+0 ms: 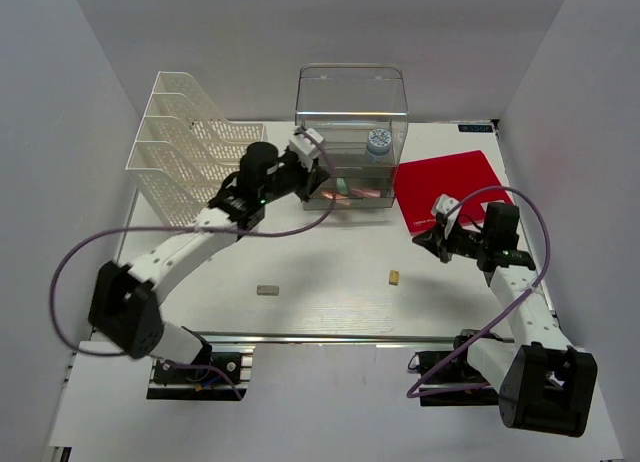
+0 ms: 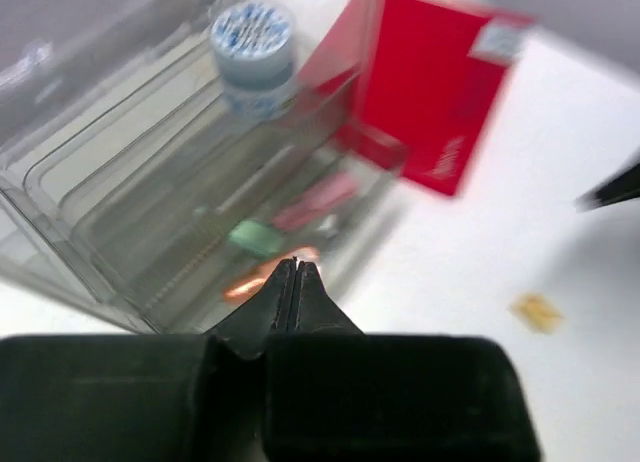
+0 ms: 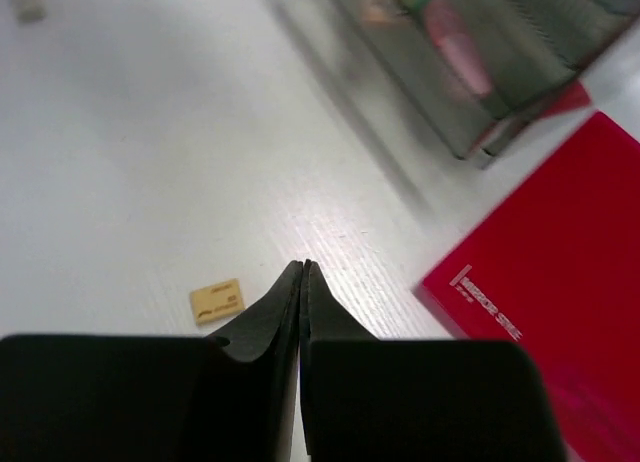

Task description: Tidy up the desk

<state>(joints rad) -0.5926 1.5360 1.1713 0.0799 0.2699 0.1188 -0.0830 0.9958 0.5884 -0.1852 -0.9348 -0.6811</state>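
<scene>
clear box (image 1: 350, 97) mid desk (image 1: 330, 267), red book (image 1: 450, 182) R, rack (image 1: 175, 152) L

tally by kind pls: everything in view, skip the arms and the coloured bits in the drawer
File rack: 1
Drawer box: 1
Red book: 1
Bottle: 1
Small blocks: 2, tan block and grey block
Total: 6

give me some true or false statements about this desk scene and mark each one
1. The left gripper and the right gripper are both shut and empty. True.
2. The red book lies to the left of the clear drawer box. False: it lies to the box's right.
3. A small tan piece lies on the desk near the right gripper. True.
4. The white mesh file rack stands at the right rear. False: it stands at the left rear.
</scene>
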